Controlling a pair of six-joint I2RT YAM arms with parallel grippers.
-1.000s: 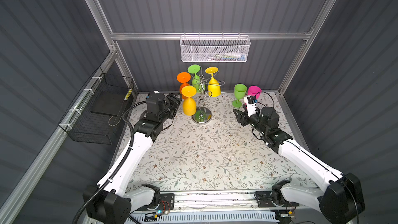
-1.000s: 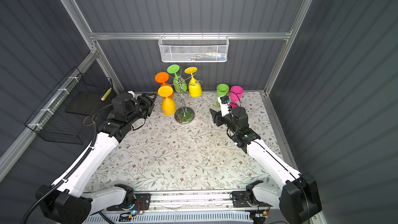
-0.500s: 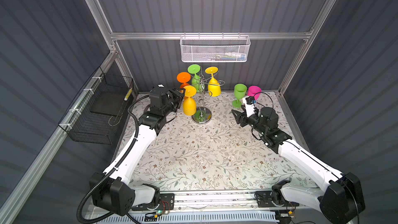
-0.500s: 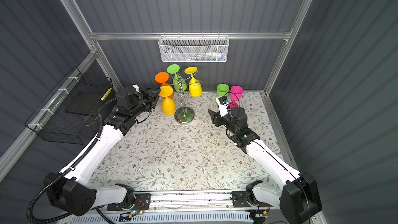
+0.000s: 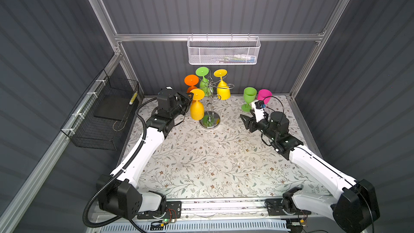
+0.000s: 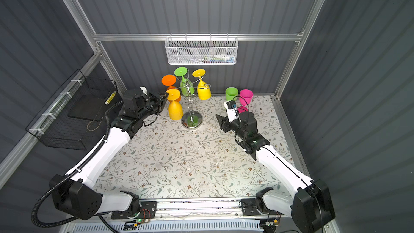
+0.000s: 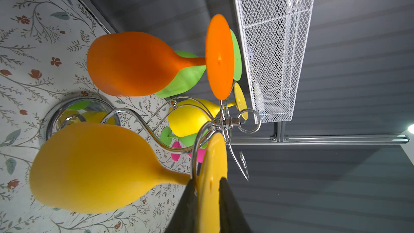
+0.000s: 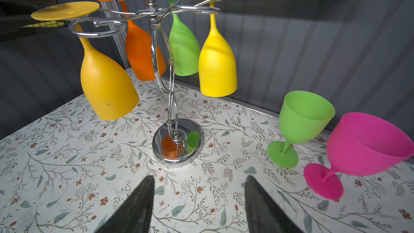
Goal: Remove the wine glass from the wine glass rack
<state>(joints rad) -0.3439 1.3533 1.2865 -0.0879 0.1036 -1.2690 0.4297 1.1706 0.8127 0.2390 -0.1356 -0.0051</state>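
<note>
The chrome wine glass rack (image 5: pixel 209 121) (image 6: pixel 192 121) (image 8: pixel 177 151) stands at the back of the table with several glasses hanging upside down from it. The nearest is an amber wine glass (image 5: pixel 196 110) (image 6: pixel 175 110) (image 7: pixel 89 166) (image 8: pixel 107 86). My left gripper (image 5: pixel 190 97) (image 7: pixel 207 181) is shut on the edge of its round foot, which still rests on a rack arm. Orange (image 5: pixel 191 80), green (image 5: pixel 202 72) and yellow (image 5: pixel 223 88) glasses hang behind it. My right gripper (image 5: pixel 245 119) (image 8: pixel 199 178) is open and empty, high over the table to the right of the rack's base.
A green glass (image 5: pixel 249 94) and a pink glass (image 5: pixel 264 94) stand upright at the back right, close to my right wrist. A white mesh basket (image 5: pixel 224 53) hangs on the back wall above the rack. A black wire basket (image 5: pixel 105 113) is fixed to the left wall.
My left gripper has moved forward and right to the rack, and its jaws have closed on the amber glass's foot. The right arm has barely moved and stays open.
</note>
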